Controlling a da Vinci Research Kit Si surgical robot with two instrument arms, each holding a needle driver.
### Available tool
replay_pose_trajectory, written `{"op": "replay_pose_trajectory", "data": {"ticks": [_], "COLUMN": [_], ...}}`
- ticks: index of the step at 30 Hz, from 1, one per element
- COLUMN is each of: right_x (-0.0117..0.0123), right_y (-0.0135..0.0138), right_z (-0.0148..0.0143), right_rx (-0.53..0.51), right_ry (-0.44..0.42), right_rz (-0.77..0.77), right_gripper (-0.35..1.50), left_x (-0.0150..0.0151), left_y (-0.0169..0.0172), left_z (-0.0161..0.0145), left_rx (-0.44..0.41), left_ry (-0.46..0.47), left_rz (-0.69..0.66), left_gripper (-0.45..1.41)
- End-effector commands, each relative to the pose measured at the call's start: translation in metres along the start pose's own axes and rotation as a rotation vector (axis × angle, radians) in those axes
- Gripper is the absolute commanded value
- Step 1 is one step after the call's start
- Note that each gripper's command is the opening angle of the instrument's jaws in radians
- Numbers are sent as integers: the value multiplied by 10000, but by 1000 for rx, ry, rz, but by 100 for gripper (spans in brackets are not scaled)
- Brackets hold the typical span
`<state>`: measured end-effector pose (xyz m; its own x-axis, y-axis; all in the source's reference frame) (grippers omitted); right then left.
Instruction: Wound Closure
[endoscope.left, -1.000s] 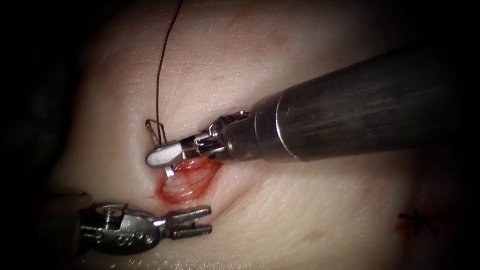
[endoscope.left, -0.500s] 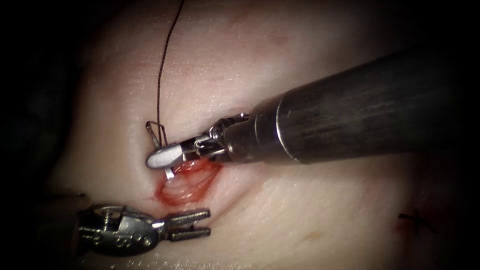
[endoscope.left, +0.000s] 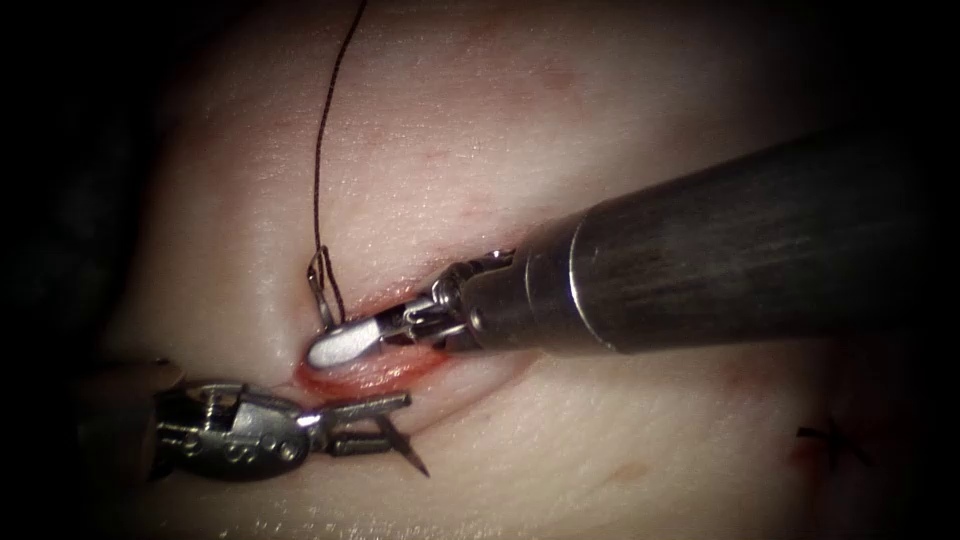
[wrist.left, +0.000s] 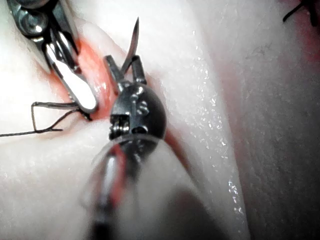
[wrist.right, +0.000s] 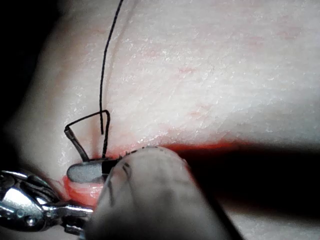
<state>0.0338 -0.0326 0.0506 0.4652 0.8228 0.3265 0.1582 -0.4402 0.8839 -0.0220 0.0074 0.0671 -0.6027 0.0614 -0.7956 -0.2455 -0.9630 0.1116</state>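
Steel curved needle (endoscope.left: 405, 452) through the tissue, tip out below the cut (endoscope.left: 365, 372), tail held by the right tool.

Right arm's silver needle driver (endoscope.left: 345, 343) lies over the red cut, jaws clamped on the needle's rear end where the dark thread (endoscope.left: 318, 180) attaches and runs up over the pale pork-belly tissue (endoscope.left: 600, 130). Needle tip pokes out of the tissue on the near edge of the cut, between the parted jaws of the left arm's grey needle driver (endoscope.left: 372, 420), which straddle the point; whether they pinch it is unclear. Red fluid (wrist.left: 95, 55) lines the cut. Small dark stitch (endoscope.left: 825, 437) sits far right.
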Motion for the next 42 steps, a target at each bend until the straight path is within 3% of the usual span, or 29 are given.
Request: {"op": "replay_pose_trajectory", "data": {"ticks": [1, 9, 14, 15, 17, 18, 20, 24, 30, 42], "right_x": [-2, 2, 20, 25, 34, 41, 51, 65, 69, 63], "right_y": [10, 11, 6, 5, 2, -1, -4, -16, -27, -31], "right_z": [6, 4, 2, 1, -2, -5, -10, -29, -67, -112], "right_rx": [1, 0, 22, 33, 34, 24, -1, -25, -67, -110], "right_ry": [-1, 4, 102, 128, 181, 214, 259, 296, 333, 363], "right_rz": [1, 2, -139, -167, -225, -265, -330, -388, -421, -437], "right_gripper": [-35, -35, -32, 10, 66, 88, 106, 108, 104, 103], "left_x": [-1, -1, 3, 4, 6, 7, 10, 12, 11, 18], "left_y": [8, 8, 10, 10, 12, 13, 15, 15, 12, 22], "left_z": [7, 7, 5, 5, 2, 1, -3, -10, -12, -10], "left_rx": [0, 4, 6, 6, 7, 7, 12, 28, 56, 76], "left_ry": [-2, -4, -8, -8, -10, -11, -10, 3, 15, 2], "left_rz": [-3, -4, -6, -7, -8, -9, -10, -15, -10, 7], "left_gripper": [36, 34, 31, 31, 31, 31, 31, 34, 61, 56]}}
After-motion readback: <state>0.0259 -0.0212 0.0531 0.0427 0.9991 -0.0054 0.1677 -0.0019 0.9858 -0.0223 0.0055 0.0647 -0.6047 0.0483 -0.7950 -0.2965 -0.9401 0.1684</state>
